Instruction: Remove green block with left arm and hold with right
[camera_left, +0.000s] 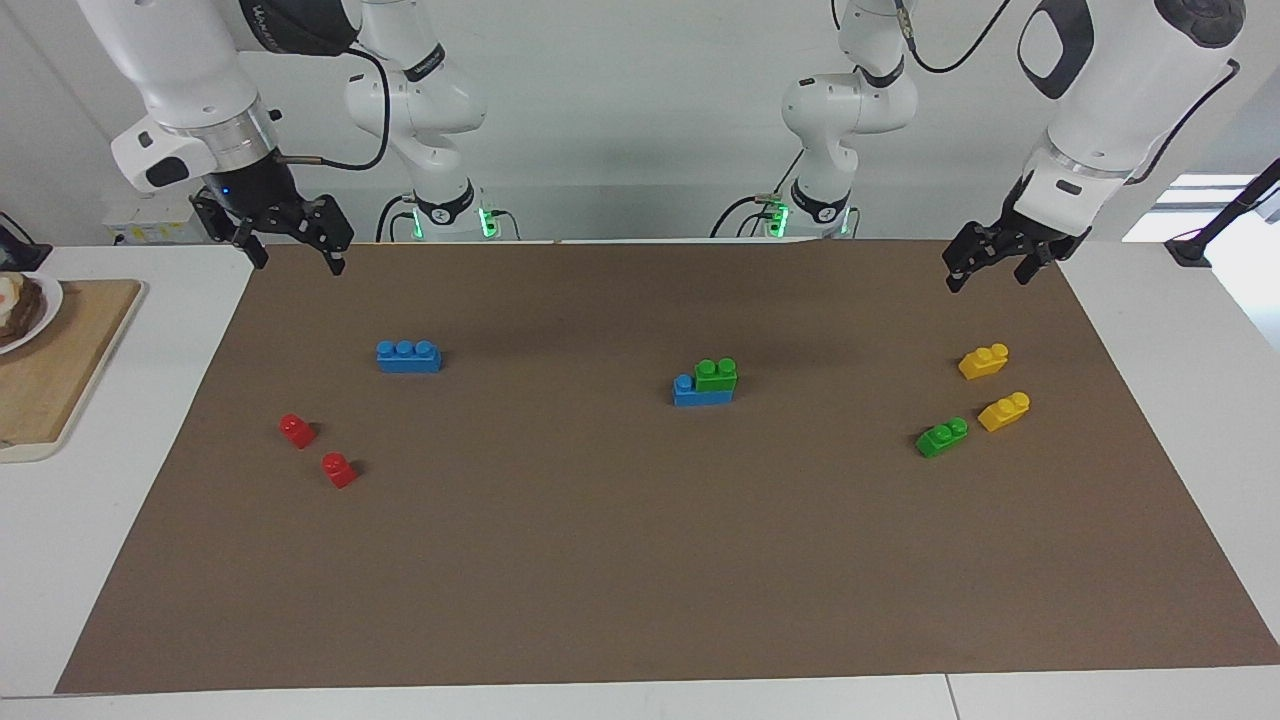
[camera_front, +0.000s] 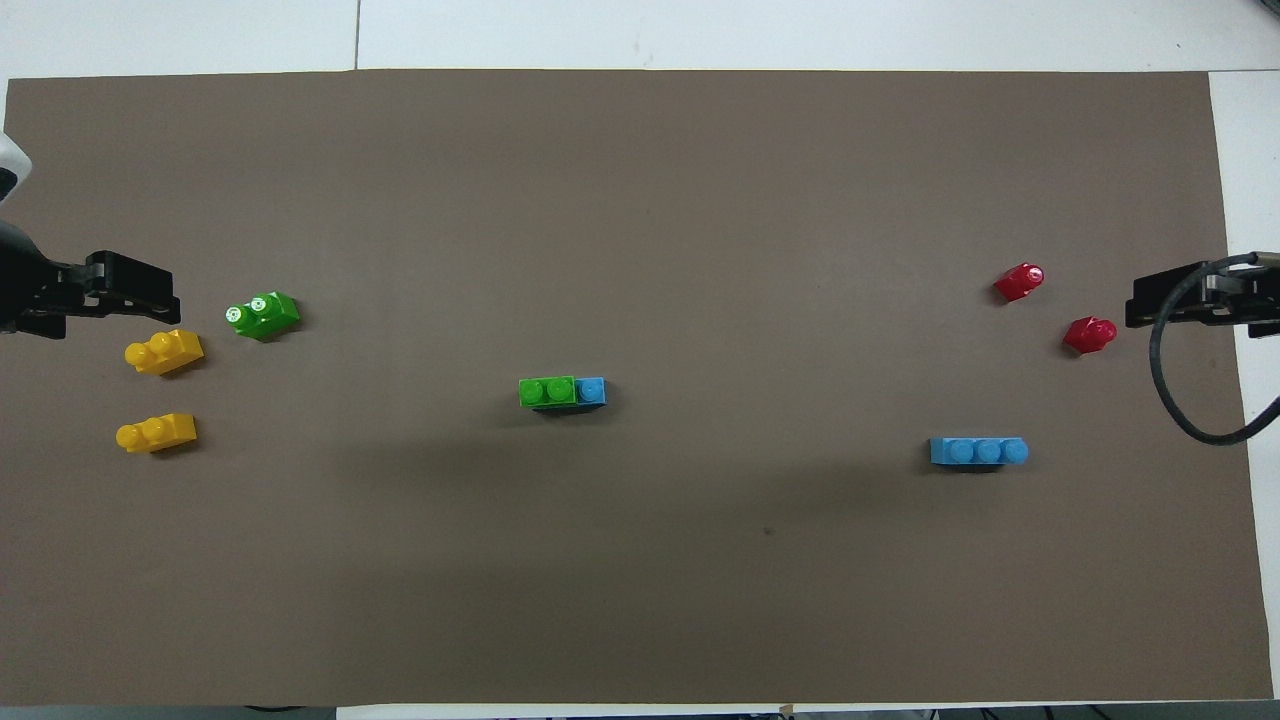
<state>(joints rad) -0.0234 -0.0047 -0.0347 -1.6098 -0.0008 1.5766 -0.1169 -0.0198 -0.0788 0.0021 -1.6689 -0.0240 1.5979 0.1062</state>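
The green block (camera_left: 716, 374) (camera_front: 546, 391), with two studs, sits on top of a blue brick (camera_left: 688, 392) (camera_front: 592, 390) in the middle of the brown mat (camera_left: 640, 560). My left gripper (camera_left: 985, 280) (camera_front: 170, 298) hangs open and empty over the mat's corner at the left arm's end, above the yellow bricks. My right gripper (camera_left: 300, 262) (camera_front: 1135, 305) hangs open and empty over the mat's corner at the right arm's end. Both are well away from the green block.
A loose green brick (camera_left: 941, 437) and two yellow bricks (camera_left: 983, 360) (camera_left: 1004, 410) lie toward the left arm's end. A blue three-stud brick (camera_left: 408, 355) and two small red bricks (camera_left: 296, 430) (camera_left: 339, 469) lie toward the right arm's end. A wooden board (camera_left: 50, 370) lies off the mat there.
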